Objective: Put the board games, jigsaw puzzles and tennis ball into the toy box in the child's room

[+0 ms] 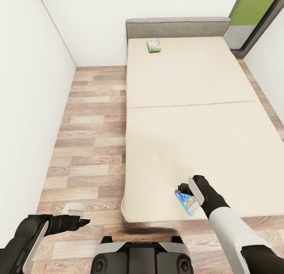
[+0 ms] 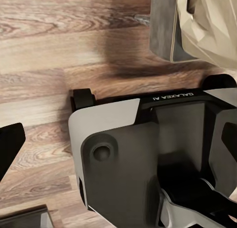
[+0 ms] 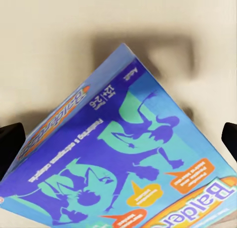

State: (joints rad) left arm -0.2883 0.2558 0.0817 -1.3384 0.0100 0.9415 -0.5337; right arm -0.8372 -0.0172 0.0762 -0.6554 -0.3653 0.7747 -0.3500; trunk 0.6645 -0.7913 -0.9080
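The right end effector [image 1: 188, 195] reaches over the bed [image 1: 189, 128] near its foot edge, with a blue board game [image 1: 188, 203] tilted up off the mattress at its fingers, likely mid-pickup; whether it is truly clamped I cannot tell. A second, green board game [image 1: 154, 45] lies flat by the headboard, well apart. The left end effector [image 1: 81, 222] hangs over the floor [image 1: 90, 147], grip unreadable. Open planks run alongside the bed for turning away.

The cream bed [image 1: 189, 120] stands on the wood-plank floor [image 1: 90, 147]; a green board game [image 1: 154, 45] lies flat near its grey headboard [image 1: 177, 27]; a blue board game [image 1: 188, 203] is tilted at its near edge.
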